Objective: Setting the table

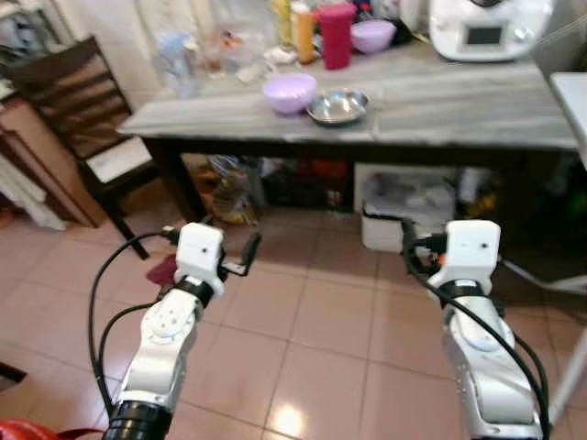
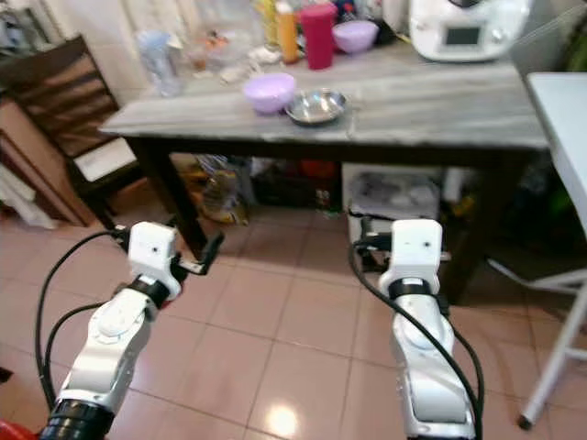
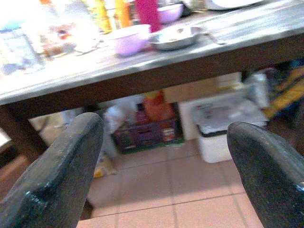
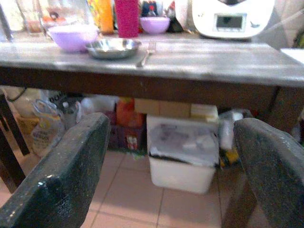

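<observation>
Both arms are raised in front of the robot, well above the tiled floor and short of the surface. The left end effector has its two black fingers spread wide with nothing between them; the right end effector is likewise spread wide and empty, touching nothing. The fingers look matte and slightly rough, with rounded tips.

On the grey, wood-grained surface sit the things for the task: a pale purple bowl just beside a shiny metal dish, near the front edge; a fork lies just beside the dish. Behind them stand a tall pink cup, an orange bottle, a second purple bowl and a white kitchen machine with a small screen, cut off at the top edge; the clear containers at the back left are blurred and hard to make out.

Under the surface a white lidded bin stands among bags and boxes that are dim and unclear; a dark wooden chair stands to the left.
</observation>
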Robot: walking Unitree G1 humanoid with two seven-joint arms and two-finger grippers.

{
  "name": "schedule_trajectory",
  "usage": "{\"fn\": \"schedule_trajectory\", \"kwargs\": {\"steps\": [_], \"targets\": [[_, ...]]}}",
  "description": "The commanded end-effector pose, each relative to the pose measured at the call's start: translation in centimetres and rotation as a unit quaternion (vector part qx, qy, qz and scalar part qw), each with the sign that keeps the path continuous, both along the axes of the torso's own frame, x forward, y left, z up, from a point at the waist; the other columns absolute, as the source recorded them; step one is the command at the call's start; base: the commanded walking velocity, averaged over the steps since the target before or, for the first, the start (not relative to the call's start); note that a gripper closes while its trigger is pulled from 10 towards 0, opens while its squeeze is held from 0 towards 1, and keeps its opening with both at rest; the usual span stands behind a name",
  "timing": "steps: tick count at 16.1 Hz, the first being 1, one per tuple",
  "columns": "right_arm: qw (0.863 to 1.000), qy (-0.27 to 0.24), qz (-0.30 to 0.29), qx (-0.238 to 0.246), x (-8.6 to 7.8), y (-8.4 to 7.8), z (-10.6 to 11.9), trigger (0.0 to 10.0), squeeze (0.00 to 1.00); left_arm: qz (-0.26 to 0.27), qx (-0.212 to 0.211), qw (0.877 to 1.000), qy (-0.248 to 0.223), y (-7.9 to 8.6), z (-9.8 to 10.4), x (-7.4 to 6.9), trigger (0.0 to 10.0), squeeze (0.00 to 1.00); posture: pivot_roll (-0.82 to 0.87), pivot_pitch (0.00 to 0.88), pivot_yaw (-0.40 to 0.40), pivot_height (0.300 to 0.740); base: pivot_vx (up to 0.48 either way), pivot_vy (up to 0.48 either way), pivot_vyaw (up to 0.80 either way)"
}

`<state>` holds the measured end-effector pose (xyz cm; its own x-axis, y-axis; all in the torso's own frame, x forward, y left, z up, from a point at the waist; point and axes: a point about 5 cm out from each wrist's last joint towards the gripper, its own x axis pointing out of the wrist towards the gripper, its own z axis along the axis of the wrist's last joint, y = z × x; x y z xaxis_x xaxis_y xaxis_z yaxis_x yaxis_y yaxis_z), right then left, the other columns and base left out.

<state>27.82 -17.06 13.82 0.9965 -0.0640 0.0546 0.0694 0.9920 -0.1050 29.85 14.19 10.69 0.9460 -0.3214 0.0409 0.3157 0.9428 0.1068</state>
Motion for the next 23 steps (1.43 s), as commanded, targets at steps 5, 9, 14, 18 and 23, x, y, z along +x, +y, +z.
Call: {"fn": "schedule_trajectory", "kwargs": {"steps": [5,9,14,18,23], "targets": [[1.000,-0.009,0.011,0.019,0.07,0.58,0.43,10.0,0.00,-0.013,-0.004,1.000,-0.003,0.18,0.33,0.07,10.0,0.00,-0.21,0.081,0.127,0.740,0.000,-0.312,0.00],[1.000,-0.006,0.011,0.025,0.16,0.55,0.42,10.0,0.00,-0.017,-0.007,1.000,-0.003,0.08,0.40,0.05,10.0,0.00,-0.21,0.079,0.125,0.740,0.000,-0.322,0.00],[0.999,-0.004,0.013,0.031,0.40,0.59,0.49,10.0,0.00,-0.020,-0.009,1.000,-0.002,-0.06,0.43,0.05,10.0,0.00,-0.21,0.077,0.120,0.740,0.000,-0.324,-0.32],[1.000,-0.009,0.013,0.022,0.36,0.53,0.66,10.0,0.00,-0.021,-0.012,1.000,-0.002,-0.19,0.42,0.01,10.0,0.00,-0.21,0.079,0.119,0.740,0.000,-0.322,-0.20],[1.000,-0.010,0.013,0.020,0.34,0.53,0.68,10.0,0.00,-0.024,-0.013,1.000,-0.001,-0.31,0.41,-0.01,10.0,0.00,-0.21,0.081,0.121,0.740,0.000,-0.322,0.00]]}}
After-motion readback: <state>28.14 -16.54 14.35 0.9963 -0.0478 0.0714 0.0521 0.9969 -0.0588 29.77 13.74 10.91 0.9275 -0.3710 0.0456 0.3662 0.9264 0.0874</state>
